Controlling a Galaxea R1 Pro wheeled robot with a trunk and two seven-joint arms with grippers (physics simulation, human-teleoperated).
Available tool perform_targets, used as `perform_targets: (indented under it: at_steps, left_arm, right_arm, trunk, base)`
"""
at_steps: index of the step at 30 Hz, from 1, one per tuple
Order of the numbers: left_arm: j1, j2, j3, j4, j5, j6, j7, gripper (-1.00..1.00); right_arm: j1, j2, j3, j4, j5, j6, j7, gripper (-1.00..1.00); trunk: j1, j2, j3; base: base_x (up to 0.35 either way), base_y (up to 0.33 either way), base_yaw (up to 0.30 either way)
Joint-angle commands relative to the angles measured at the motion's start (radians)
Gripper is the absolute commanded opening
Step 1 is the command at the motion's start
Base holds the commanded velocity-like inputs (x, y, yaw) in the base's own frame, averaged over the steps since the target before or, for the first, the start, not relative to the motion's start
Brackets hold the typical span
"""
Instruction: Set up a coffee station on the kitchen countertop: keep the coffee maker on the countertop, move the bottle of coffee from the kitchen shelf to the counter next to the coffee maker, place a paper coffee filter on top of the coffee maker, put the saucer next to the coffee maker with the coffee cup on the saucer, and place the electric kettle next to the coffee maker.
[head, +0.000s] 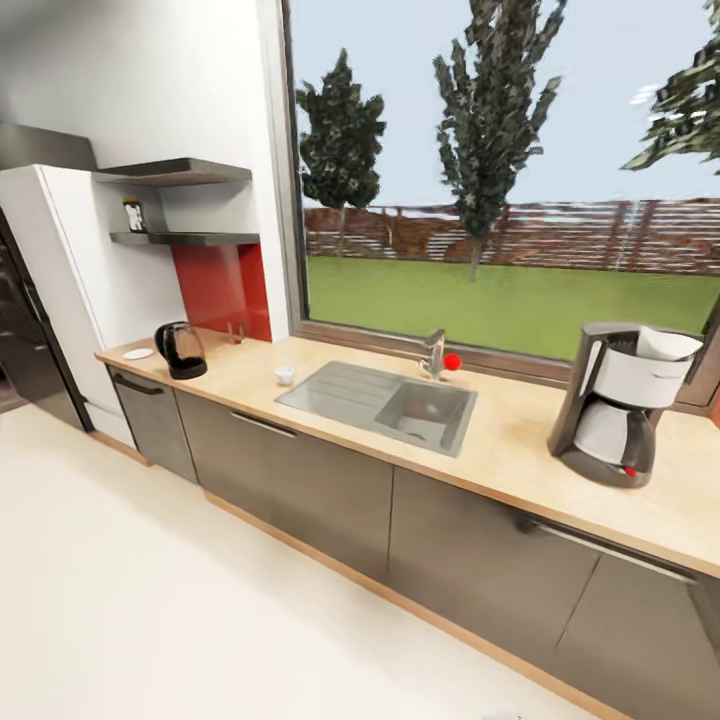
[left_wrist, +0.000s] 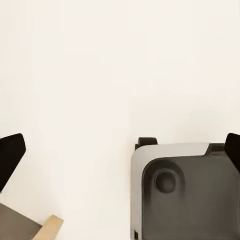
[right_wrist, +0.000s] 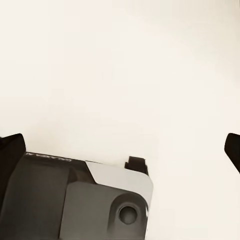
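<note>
Grey coffee maker (head: 620, 403) upright, front rightward

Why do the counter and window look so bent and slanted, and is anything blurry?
Head view: a wide lens tilts the countertop and window frame; the coffee maker is sharp, while the bottle of coffee on the kitchen shelf is small and soft. Wrist views: flat, even light on pale floor, dark fingers at the edges.

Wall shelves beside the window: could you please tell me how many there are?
2. The upper shelf is bare on top as far as visible; the lower shelf carries the bottle of coffee at its left end.
</note>
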Motion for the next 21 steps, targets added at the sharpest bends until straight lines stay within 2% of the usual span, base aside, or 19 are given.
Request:
perform_targets:
  at_steps: [1, 8, 15, 21]
  left_arm:
    - [-0.001, 0.000, 0.000, 0.001, 0.006, -0.003, -0.006, 1.00]
    - [-0.001, 0.000, 0.002, 0.001, 0.005, -0.003, -0.006, 1.00]
    - [-0.001, 0.002, 0.002, 0.001, 0.005, -0.002, -0.006, 1.00]
    - [-0.001, 0.000, 0.002, 0.001, 0.005, -0.002, -0.006, 1.00]
  right_arm:
    - [-0.001, -0.001, 0.007, -0.002, -0.008, 0.004, 0.001, 1.00]
    - [-0.001, -0.002, 0.007, -0.001, -0.008, 0.004, 0.001, 1.00]
    - [0.008, 0.001, 0.008, -0.001, -0.009, 0.004, 0.002, 1.00]
    - [0.013, -0.001, 0.008, 0.001, -0.007, 0.004, 0.001, 1.00]
  trunk:
    - [0.001, -0.002, -0.002]
    - [0.001, -0.002, -0.002]
    - [0.001, -0.002, -0.002]
    - [0.001, -0.002, -0.002]
  base:
    - [0.273, 0.209, 0.014]
    - [0.276, 0.208, 0.004]
    - [0.318, 0.083, 0.000]
    - [0.260, 0.175, 0.000]
